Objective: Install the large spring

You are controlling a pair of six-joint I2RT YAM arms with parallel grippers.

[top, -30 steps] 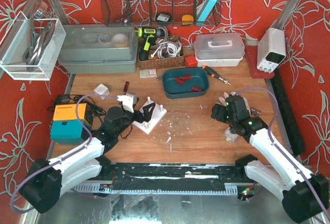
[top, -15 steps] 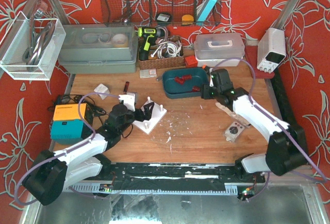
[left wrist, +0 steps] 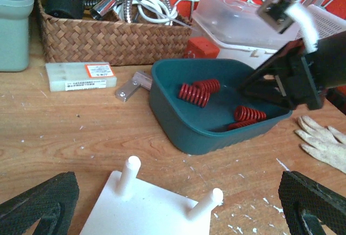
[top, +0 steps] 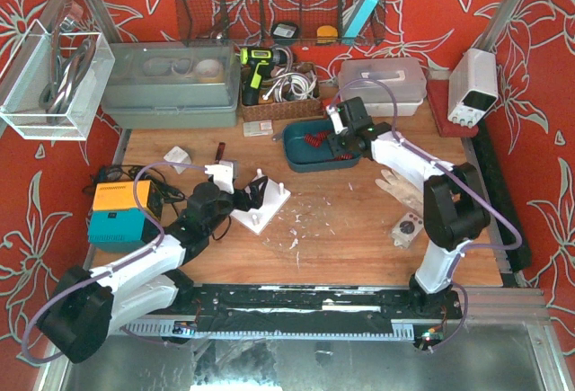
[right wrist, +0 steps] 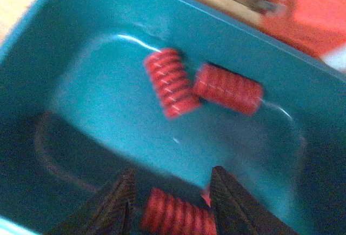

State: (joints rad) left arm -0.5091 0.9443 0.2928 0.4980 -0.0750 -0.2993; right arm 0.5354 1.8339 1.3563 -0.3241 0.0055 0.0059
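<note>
The large spring is not yet on the white base [left wrist: 148, 216]. It lies with the other red springs in the teal tray [left wrist: 178, 132], at the middle of the table's far side.

Nearest the arms, the left gripper [left wrist: 175, 192] hangs over the base with its jaws spread wide and nothing between them. Two bare pegs [left wrist: 130, 167] stand up just ahead of it. This side looks the same as a second ago.

The change is further back. A second ago the right arm was over the right side of the table, near the glove [left wrist: 324, 138]. It has since swung across, and the right gripper [right wrist: 170, 205] is now down inside the tray. Its fingers [right wrist: 111, 205] stand either side of one red spring [right wrist: 175, 220], and the gap between them is much narrower than before. The blur hides whether they have clamped on the spring or only flank it. Two more springs [right wrist: 224, 88] lie touching a little beyond.

I judge the pick-up is just beginning, and carrying the spring to a peg is still to come.

As for writing, the small white box [left wrist: 80, 75] in front of the wicker basket [left wrist: 108, 40] has an orange label, but its print is too small to read. No brand name shows clearly anywhere.
</note>
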